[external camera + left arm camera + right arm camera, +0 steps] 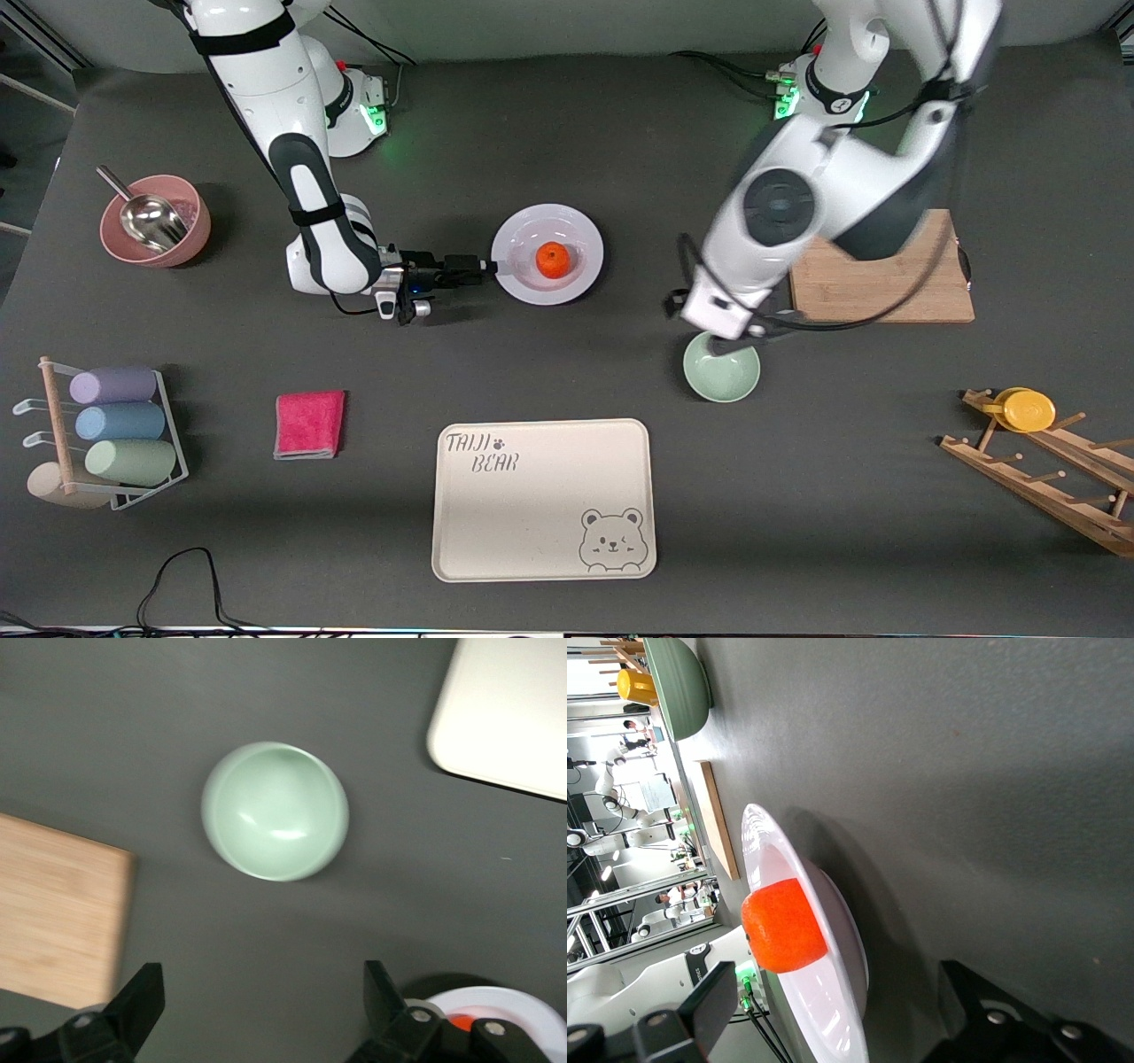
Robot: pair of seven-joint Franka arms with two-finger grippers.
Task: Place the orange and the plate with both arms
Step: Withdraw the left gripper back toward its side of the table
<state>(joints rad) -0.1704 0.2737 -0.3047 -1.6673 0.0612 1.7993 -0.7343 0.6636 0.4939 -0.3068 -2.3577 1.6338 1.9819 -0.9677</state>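
1. Orange (pixel 553 260) sits in the middle of the plate (pixel 585 232), so that part looks done.
2. Plate rests on the table, farther from the front camera than the tray (pixel 532 540), toward the middle of the table.
3. Right gripper (pixel 490 267) is low at the plate's rim, fingers apart, one each side of the rim, not yet clamped.
4. Left gripper (pixel 261 1010) hangs over the green bowl (pixel 722 374), fingers apart and empty.
5. Moving the plate appears to remain.

A bright-orange orange (pixel 553 260) is seen on a pale lavender-white plate (pixel 585 239); the counter (pixel 620 133) is dark grey.
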